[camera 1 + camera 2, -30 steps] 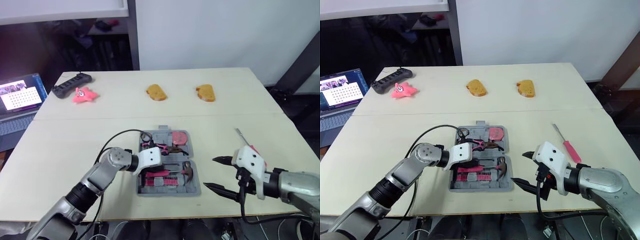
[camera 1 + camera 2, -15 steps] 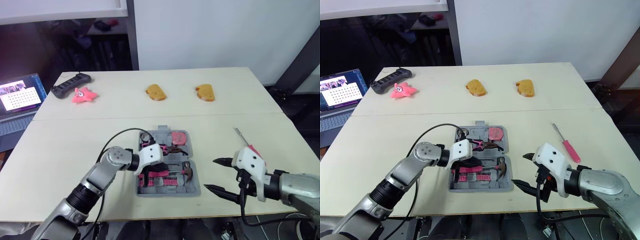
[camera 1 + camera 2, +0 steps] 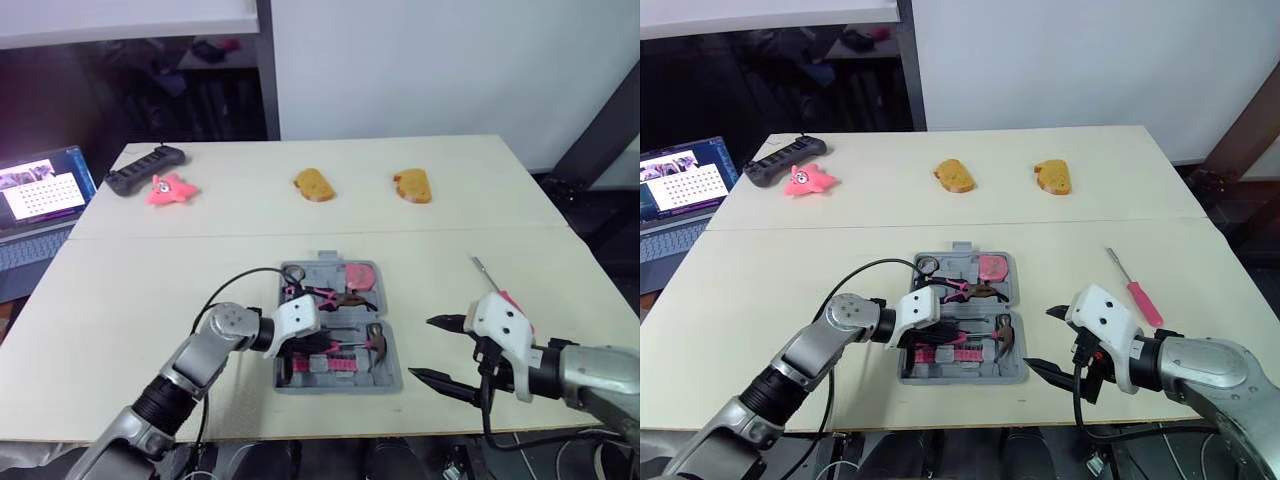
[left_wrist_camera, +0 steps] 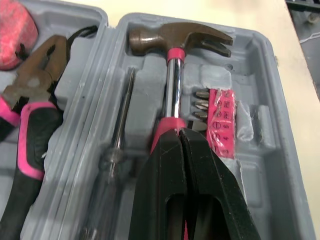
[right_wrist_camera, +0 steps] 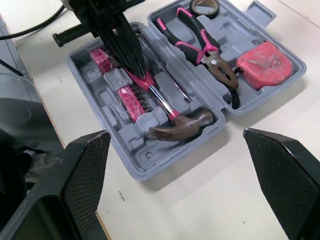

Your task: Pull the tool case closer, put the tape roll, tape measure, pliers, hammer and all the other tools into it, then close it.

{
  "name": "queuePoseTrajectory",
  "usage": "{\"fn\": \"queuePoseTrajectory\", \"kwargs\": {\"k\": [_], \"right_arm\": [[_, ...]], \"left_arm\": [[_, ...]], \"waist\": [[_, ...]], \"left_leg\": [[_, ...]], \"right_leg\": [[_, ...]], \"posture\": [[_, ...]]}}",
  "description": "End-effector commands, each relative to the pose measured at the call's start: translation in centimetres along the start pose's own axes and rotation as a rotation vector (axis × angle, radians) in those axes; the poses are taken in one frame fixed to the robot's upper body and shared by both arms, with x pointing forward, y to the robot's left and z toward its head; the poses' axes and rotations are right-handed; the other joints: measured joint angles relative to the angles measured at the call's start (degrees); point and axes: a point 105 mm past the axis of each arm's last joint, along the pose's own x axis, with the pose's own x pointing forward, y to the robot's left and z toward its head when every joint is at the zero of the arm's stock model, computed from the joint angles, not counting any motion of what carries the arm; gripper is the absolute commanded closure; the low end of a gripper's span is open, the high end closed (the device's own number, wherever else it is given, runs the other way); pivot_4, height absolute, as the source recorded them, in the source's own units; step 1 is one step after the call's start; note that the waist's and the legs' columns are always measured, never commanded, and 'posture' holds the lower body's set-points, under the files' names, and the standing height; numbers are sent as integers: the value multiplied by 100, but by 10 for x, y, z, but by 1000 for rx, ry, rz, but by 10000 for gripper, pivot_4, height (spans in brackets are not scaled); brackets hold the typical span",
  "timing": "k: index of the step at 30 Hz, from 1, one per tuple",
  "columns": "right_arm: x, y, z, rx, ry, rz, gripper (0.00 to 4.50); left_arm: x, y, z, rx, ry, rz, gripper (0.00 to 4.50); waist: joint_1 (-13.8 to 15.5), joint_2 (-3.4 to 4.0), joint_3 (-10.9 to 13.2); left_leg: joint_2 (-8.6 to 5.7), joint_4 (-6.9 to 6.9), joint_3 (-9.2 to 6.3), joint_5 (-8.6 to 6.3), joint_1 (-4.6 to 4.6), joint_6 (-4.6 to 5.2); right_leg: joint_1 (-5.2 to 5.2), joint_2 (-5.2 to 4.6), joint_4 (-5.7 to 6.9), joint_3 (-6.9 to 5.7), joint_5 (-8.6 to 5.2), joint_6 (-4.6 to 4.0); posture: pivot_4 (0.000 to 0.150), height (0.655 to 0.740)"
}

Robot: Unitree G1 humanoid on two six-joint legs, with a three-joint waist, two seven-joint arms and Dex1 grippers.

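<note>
Right now the open tool case (image 3: 962, 376) sits near the front edge of the counter (image 3: 770, 270) holding the tape roll (image 5: 206, 6), tape measure (image 5: 264, 59), pliers (image 4: 30, 115) and hammer (image 4: 172, 80), my left jaws together on its pink handle, my right jaws wide apart beside the case.

In the left wrist view the left gripper (image 4: 180, 131), its fingers pressed together, is covering the lower handle of the hammer (image 4: 172, 75), and whether it is touching that handle is not showing. The pliers (image 4: 30, 115), the screwdriver (image 4: 120, 125) and the tape measure (image 4: 15, 32) are running off the picture's edge. The laptop (image 3: 40, 200) is being cut off by the edge of the left eye view.
</note>
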Motion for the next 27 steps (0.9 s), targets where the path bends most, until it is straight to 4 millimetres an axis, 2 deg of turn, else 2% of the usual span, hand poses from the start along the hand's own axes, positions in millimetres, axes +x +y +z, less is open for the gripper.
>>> {"fn": "queuePoseTrajectory", "kwargs": {"k": [1,7,15,20,21,23,24,26,27], "right_arm": [[-5,1,8,-36,-9,-7,0],[-6,2,8,-28,-4,-6,0],[-8,4,6,-19,1,-2,0],[-8,4,5,-13,5,-3,0],[-7,3,4,-11,5,-4,0],[-7,1,4,-9,2,-10,0],[-8,0,3,-7,-1,-14,0],[-9,-8,2,-15,-12,-45,0],[-9,-11,1,-19,-14,-55,0]], "left_arm": [[6,-8,-29,4,124,-29,44280],[9,-13,-51,-21,212,-49,44280],[17,-22,-67,-53,297,-81,44280],[13,-23,-80,-74,332,-78,44280],[12,-21,-77,-71,314,-70,44280],[10,-8,-57,-66,219,-24,44280],[7,0,-43,-70,154,6,44280],[-15,20,4,-24,-46,88,44280],[-24,23,18,0,-99,107,44280]], "waist": [[4,1,-3],[0,12,-35],[4,25,-80],[4,33,-123],[2,34,-131],[-2,36,-141],[-3,37,-141],[-7,30,-130],[-20,18,-114]], "left_leg": [[0,0,0,0,2,0],[0,0,-6,-3,25,4],[0,-11,-9,-14,100,18],[-3,-10,-15,-18,107,23],[-3,-10,-16,-18,107,23],[-3,-11,-16,-18,108,22],[-3,-11,-16,-18,107,22],[-2,-11,-17,-18,103,22],[-1,-11,-18,-18,94,22]], "right_leg": [[2,0,0,0,0,0],[39,0,-18,-6,-1,1],[118,-3,-33,-8,-18,22],[132,-6,-40,-7,-37,50],[132,-6,-40,-7,-37,49],[132,-6,-40,-7,-37,50],[131,-6,-40,-7,-37,50],[126,-5,-39,-7,-38,50],[115,-5,-38,-7,-38,50]], "posture": [[1500,7219],[1500,7219],[1500,7219],[1500,7219],[1500,7219],[1500,7219],[1500,7219],[1500,7219],[1500,7219]]}}
